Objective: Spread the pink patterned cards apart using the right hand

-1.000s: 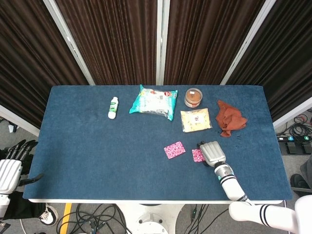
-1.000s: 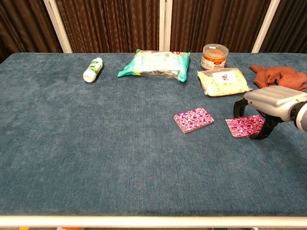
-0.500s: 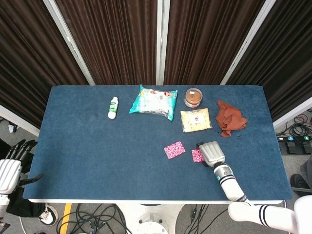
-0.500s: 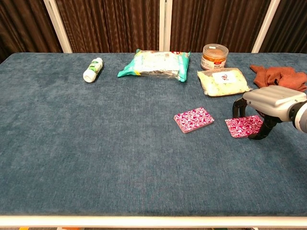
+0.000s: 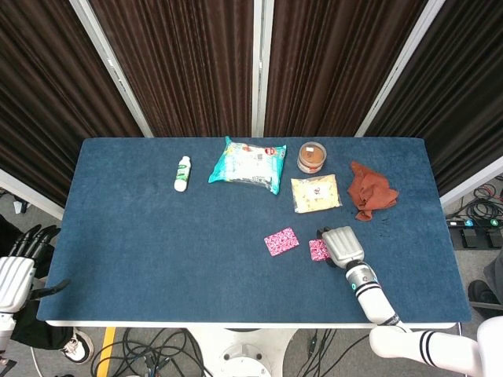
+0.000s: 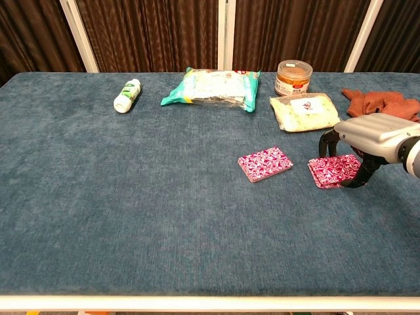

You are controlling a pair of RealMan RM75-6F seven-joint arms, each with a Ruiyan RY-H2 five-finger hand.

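Three pink patterned cards lie on the blue table. One card rests flat near the middle. The other two lie stacked to its right, partly under my right hand. That hand hovers over the cards with its dark fingers curled down around the cards' edges, touching them. My left hand hangs off the table's left side, fingers apart and holding nothing; the chest view does not show it.
At the back stand a white bottle, a teal wipes pack, a brown-lidded jar and a bag of pale snacks. A rust cloth lies at the right, close behind my right hand.
My right hand has lifted slightly; the cards beneath it have barely moved. The other card and the left hand stay put.
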